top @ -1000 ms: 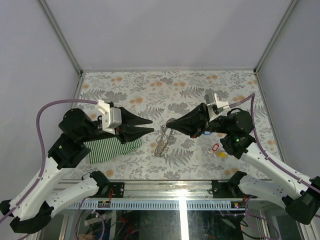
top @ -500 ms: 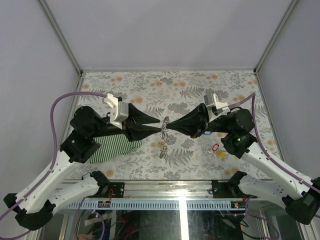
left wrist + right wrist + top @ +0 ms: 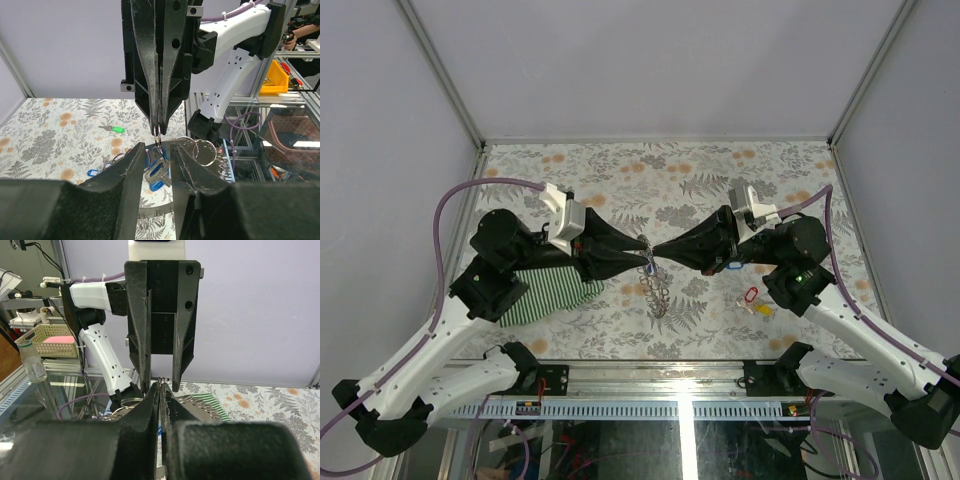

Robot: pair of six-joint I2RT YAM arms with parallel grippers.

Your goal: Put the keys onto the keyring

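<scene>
My right gripper point(image 3: 657, 252) is shut on a thin metal loop point(image 3: 157, 131) at the top of the keyring point(image 3: 656, 288), which dangles below it as a silvery chain with rings point(image 3: 201, 150). A blue key point(image 3: 156, 179) hangs from that loop. My left gripper point(image 3: 642, 249) faces the right one tip to tip and is open; its fingers point(image 3: 131, 170) straddle the blue key, and whether they touch it I cannot tell. A red key point(image 3: 752, 294) and a yellow key point(image 3: 763, 310) lie on the table under the right arm. A green key point(image 3: 118, 129) and another blue key point(image 3: 95, 172) lie further off.
A green striped cloth point(image 3: 542, 292) lies on the floral table point(image 3: 620, 175) under the left arm. Grey walls close the table at the back and sides. A metal rail point(image 3: 650, 372) runs along the near edge between the arm bases.
The left gripper has moved right until its fingers meet the right gripper's tip and straddle the hanging blue key. The right gripper has stayed put, shut; the dangling chain has swung slightly.
</scene>
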